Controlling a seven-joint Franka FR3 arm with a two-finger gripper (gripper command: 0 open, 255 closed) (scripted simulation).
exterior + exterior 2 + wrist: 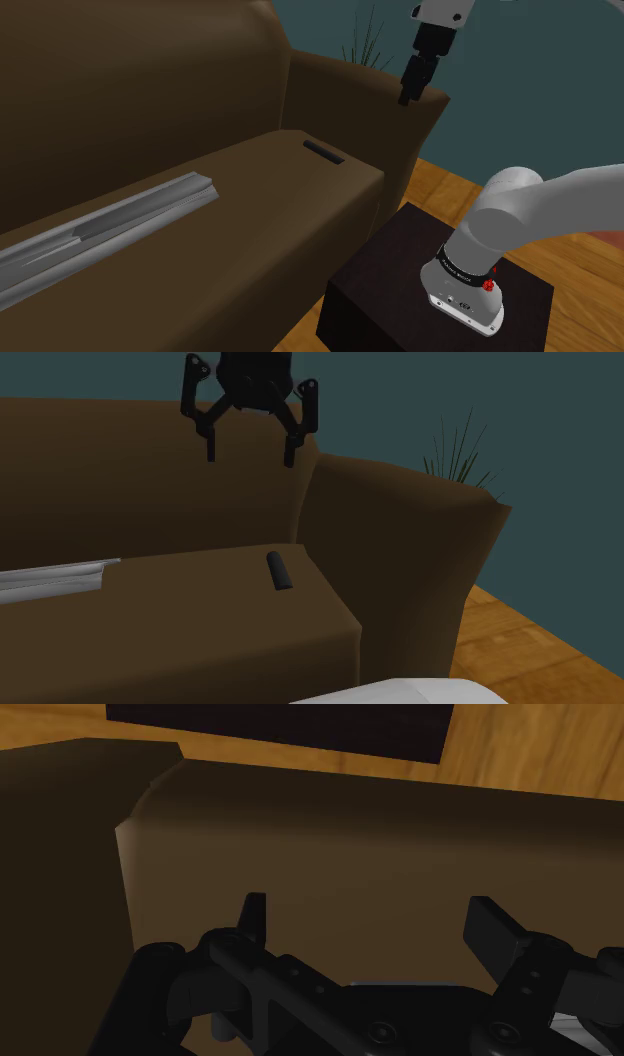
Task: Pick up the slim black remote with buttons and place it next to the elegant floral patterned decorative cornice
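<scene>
- Gripper (251,455) hangs high over the brown sofa (400,562), well above the remote; jaws spread wide, nothing between them.
- Remote (279,571), slim and black, lies flat on the seat cushion at its right end in the shoulder view, near the armrest and close under the backrest.
- Grey cornice (110,225) lies lengthwise along the seat toward the shoulder view's left, well apart from the remote.
- Dark stand (380,270) sits on the wooden floor (450,185), just beside the sofa's armrest.
</scene>
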